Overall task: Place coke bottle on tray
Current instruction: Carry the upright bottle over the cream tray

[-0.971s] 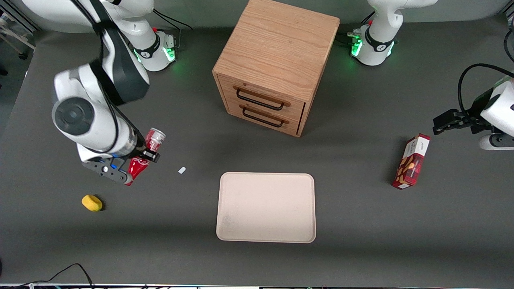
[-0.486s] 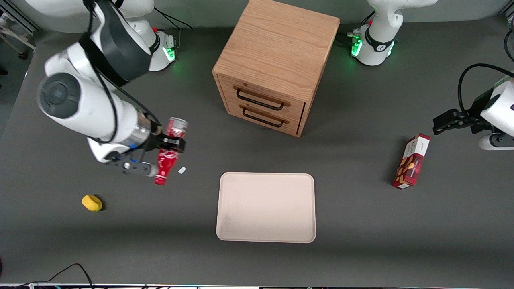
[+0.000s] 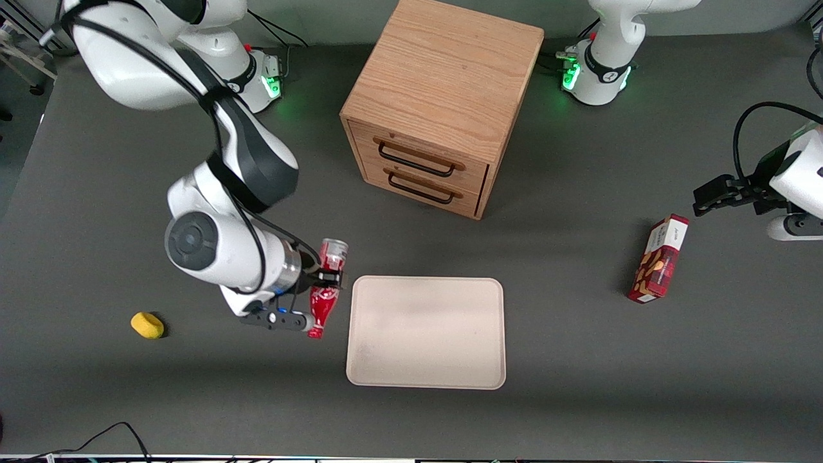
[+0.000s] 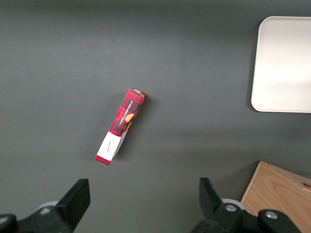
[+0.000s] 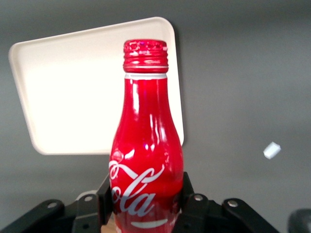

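My right gripper (image 3: 326,280) is shut on the coke bottle (image 3: 325,297), a slim red bottle with white script. It holds the bottle lying flat above the table, red cap toward the front camera, silvery base away from it. The bottle hangs just beside the beige tray (image 3: 425,360), at the tray's edge toward the working arm's end. In the right wrist view the fingers (image 5: 103,196) clamp the bottle (image 5: 146,145) at its body, and the tray (image 5: 73,92) lies past the cap.
A wooden two-drawer cabinet (image 3: 443,96) stands farther from the front camera than the tray. A red snack box (image 3: 659,260) lies toward the parked arm's end. A yellow object (image 3: 147,325) lies toward the working arm's end. A small white scrap (image 5: 272,150) lies on the table.
My right gripper has carried the bottle sideways toward the tray and nearer to the front camera, from near the yellow object's end to the tray's edge.
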`<state>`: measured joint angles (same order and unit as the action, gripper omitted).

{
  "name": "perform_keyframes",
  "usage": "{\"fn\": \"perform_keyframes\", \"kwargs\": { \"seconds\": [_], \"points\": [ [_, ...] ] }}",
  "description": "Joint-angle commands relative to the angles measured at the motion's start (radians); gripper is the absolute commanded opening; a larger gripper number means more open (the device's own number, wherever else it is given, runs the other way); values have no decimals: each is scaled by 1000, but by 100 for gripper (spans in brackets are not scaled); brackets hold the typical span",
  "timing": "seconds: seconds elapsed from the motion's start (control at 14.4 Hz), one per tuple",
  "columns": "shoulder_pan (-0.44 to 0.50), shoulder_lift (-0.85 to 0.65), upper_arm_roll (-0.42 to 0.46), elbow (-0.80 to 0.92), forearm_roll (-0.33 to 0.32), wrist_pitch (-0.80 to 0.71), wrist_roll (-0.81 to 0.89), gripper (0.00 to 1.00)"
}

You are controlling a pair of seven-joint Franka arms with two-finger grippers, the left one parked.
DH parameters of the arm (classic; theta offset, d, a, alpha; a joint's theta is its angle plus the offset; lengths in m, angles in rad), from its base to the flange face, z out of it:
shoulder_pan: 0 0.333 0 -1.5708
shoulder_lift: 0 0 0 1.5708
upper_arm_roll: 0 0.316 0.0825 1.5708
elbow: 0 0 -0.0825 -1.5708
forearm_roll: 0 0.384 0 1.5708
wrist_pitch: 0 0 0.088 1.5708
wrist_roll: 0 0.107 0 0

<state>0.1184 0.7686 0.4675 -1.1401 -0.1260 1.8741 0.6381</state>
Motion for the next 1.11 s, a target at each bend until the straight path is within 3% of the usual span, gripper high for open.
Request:
{"fn": "perform_keyframes", "kwargs": {
  "seconds": [0.0, 0.14, 0.49, 1.04],
  "points": [
    [37, 109, 11, 57, -66, 63, -14, 0],
    [43, 152, 10, 57, -82, 120, -18, 0],
    [70, 233, 10, 60, -199, 206, -55, 0],
    [73, 297, -6, 69, -230, 301, -77, 0]
  ]
}}
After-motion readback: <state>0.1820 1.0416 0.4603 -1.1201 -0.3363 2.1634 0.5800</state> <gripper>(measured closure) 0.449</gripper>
